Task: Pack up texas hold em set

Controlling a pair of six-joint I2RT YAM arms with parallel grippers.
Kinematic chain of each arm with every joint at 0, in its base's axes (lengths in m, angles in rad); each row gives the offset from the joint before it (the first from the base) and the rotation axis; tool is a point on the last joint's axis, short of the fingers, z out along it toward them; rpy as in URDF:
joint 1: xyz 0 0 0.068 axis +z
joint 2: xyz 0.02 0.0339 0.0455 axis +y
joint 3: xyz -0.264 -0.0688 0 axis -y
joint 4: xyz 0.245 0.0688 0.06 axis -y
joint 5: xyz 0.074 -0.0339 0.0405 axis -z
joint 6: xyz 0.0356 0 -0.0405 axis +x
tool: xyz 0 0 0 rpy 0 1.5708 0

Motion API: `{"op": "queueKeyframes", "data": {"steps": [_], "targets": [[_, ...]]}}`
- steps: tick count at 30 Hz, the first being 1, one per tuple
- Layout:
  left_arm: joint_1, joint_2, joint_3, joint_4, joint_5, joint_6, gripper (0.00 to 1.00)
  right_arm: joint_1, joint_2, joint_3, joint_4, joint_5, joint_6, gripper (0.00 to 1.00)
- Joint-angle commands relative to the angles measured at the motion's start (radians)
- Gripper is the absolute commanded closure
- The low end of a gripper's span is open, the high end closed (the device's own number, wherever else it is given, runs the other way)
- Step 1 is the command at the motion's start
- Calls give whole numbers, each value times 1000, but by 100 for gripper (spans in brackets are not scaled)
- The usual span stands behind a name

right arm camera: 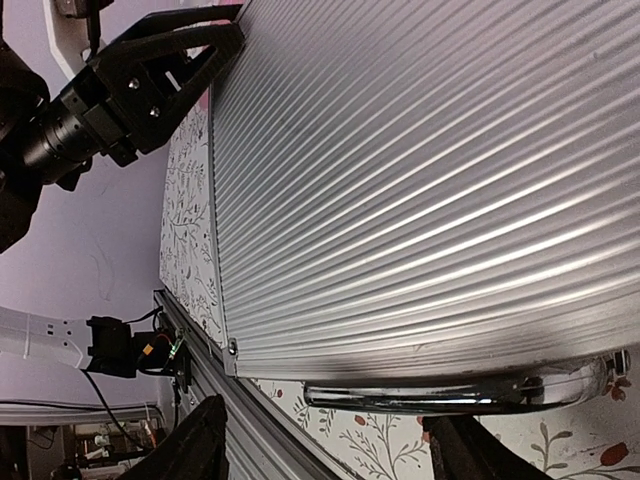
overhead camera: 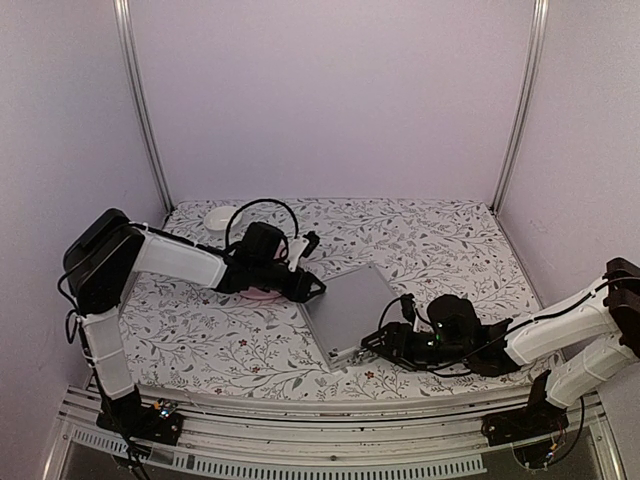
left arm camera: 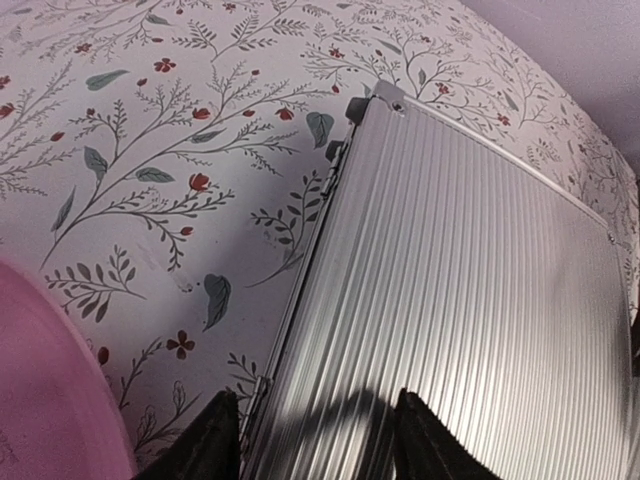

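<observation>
The silver ribbed metal case (overhead camera: 350,310) lies shut and flat on the floral tablecloth. My left gripper (overhead camera: 316,288) is open at the case's left edge; in the left wrist view (left arm camera: 318,440) its jaws straddle the hinge side of the case (left arm camera: 460,280). My right gripper (overhead camera: 372,342) is open at the case's near corner; in the right wrist view (right arm camera: 330,450) its jaws stand on either side of the chrome handle (right arm camera: 470,390) of the case (right arm camera: 420,180). Chips, card decks and the triangular marker are out of view.
A pink plate (overhead camera: 262,294) lies under my left wrist, also showing in the left wrist view (left arm camera: 50,400). A small white bowl (overhead camera: 220,217) sits at the back left. The table's front metal rail (right arm camera: 250,440) runs close to the case's near edge.
</observation>
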Motion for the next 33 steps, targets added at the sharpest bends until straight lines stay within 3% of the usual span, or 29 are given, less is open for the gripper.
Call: {"op": "queueKeyframes", "data": {"steps": [1, 11, 22, 33], "targets": [[-77, -14, -66, -88, 86, -52, 48, -4, -16, 12, 126, 60, -7, 33], [-117, -58, -144, -86, 84, -80, 48, -4, -15, -2, 125, 87, -7, 41], [-131, -87, -202, -87, 69, -99, 49, -5, -23, 5, 105, 89, -22, 62], [-132, -89, -199, -103, 50, -89, 49, -9, -50, 28, 43, 104, -51, 67]]}}
